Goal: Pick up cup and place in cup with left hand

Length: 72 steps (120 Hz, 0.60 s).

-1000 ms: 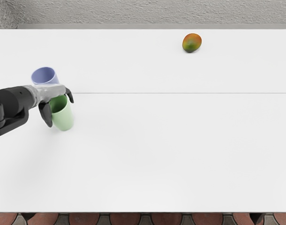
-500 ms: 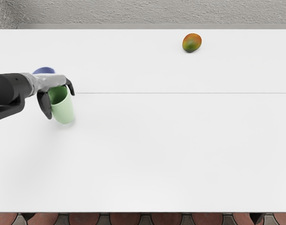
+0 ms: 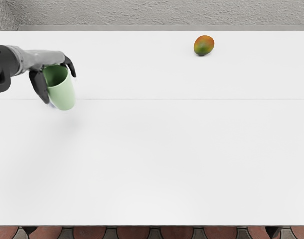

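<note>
My left hand (image 3: 56, 85) comes in from the left edge, with its fingers closed around the upper part of the green cup (image 3: 62, 94). The green cup leans slightly and its mouth faces up toward the camera. Its faint shadow falls on the table, apart from its base, so it hangs above the surface. Only a sliver of the blue cup (image 3: 52, 105) shows at the green cup's lower left; the hand and the green cup hide the rest.
A red, orange and green mango (image 3: 204, 46) lies near the far edge of the white table (image 3: 172, 149), right of centre. A thin seam line crosses the table. Behind it stands a rough grey wall.
My left hand has moved toward the far side of the table and lifted the green cup with it. The blue cup has become nearly covered from view. The mango has stayed put.
</note>
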Motion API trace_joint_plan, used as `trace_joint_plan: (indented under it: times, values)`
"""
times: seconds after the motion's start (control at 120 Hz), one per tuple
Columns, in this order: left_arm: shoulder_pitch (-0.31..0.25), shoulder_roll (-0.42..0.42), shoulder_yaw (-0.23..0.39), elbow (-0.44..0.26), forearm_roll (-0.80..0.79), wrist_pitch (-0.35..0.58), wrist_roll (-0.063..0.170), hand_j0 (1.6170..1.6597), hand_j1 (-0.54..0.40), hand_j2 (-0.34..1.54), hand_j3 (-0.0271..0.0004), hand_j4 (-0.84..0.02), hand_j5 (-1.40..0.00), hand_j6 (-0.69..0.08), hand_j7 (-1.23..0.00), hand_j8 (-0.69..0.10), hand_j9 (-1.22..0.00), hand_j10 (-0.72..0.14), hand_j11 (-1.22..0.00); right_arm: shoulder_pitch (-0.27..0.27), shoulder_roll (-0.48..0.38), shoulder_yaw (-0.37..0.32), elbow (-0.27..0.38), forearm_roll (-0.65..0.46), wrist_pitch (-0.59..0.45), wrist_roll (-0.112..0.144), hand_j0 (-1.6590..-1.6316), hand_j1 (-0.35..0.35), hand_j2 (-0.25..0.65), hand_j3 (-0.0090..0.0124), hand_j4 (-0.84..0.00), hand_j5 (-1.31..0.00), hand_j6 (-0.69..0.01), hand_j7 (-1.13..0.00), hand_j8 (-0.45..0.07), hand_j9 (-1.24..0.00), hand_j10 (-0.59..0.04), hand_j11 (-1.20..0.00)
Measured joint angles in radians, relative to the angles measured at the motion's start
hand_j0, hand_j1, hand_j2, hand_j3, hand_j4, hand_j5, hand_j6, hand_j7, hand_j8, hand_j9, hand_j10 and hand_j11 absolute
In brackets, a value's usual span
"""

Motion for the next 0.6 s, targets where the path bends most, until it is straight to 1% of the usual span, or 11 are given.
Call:
trace_joint_plan:
  times: [0.067, 0.183, 0.317, 0.383, 0.483, 0.6]
  values:
    - [-0.011, 0.002, -0.014, 0.009, -0.003, -0.023, 0.0, 1.6557, -0.031, 0.04, 0.0, -0.416, -0.53, -0.38, -0.53, -0.387, -0.54, -0.41, -0.54, 0.0, 0.0, 0.0, 0.0, 0.0, 0.0, 0.0, -1.6581, -0.311, -0.006, 0.0, -0.031, -0.04, -0.031, -0.04, -0.031, -0.04, -0.031, -0.04]
    - [-0.026, 0.002, -0.024, 0.041, -0.007, -0.049, 0.0, 1.6559, -0.037, 0.05, 0.0, -0.413, -0.54, -0.366, -0.54, -0.381, -0.54, -0.409, -0.54, 0.0, 0.0, 0.001, 0.0, 0.0, 0.0, 0.0, -1.6581, -0.311, -0.006, 0.0, -0.031, -0.04, -0.031, -0.04, -0.031, -0.04, -0.031, -0.04]
    - [-0.042, 0.002, -0.027, 0.086, -0.007, -0.065, 0.0, 1.6557, -0.02, 0.04, 0.0, -0.416, -0.53, -0.375, -0.54, -0.392, -0.54, -0.411, -0.54, 0.0, 0.0, 0.001, 0.0, 0.0, 0.0, 0.0, -1.6581, -0.311, -0.006, 0.0, -0.031, -0.04, -0.031, -0.04, -0.031, -0.04, -0.031, -0.04]
    - [-0.053, 0.002, -0.027, 0.108, -0.007, -0.078, 0.0, 1.656, -0.046, 0.05, 0.0, -0.416, -0.53, -0.369, -0.54, -0.378, -0.54, -0.41, -0.54, 0.0, 0.0, 0.002, 0.0, 0.0, 0.0, -0.001, -1.6581, -0.311, -0.006, 0.0, -0.031, -0.04, -0.031, -0.04, -0.031, -0.04, -0.031, -0.04]
    - [-0.058, 0.002, -0.027, 0.138, -0.008, -0.099, 0.0, 1.6558, -0.029, 0.04, 0.0, -0.415, -0.53, -0.37, -0.54, -0.393, -0.54, -0.41, -0.54, 0.001, 0.0, 0.002, 0.0, 0.0, 0.0, -0.001, -1.6581, -0.311, -0.006, 0.0, -0.031, -0.04, -0.031, -0.04, -0.031, -0.04, -0.031, -0.04]
    - [-0.064, 0.002, -0.026, 0.168, -0.007, -0.107, 0.0, 1.6559, -0.035, 0.05, 0.0, -0.416, -0.53, -0.371, -0.54, -0.387, -0.54, -0.41, -0.54, 0.004, 0.0, 0.002, 0.0, 0.0, 0.0, -0.002, -1.6581, -0.311, -0.006, 0.0, -0.031, -0.04, -0.031, -0.04, -0.031, -0.04, -0.031, -0.04]
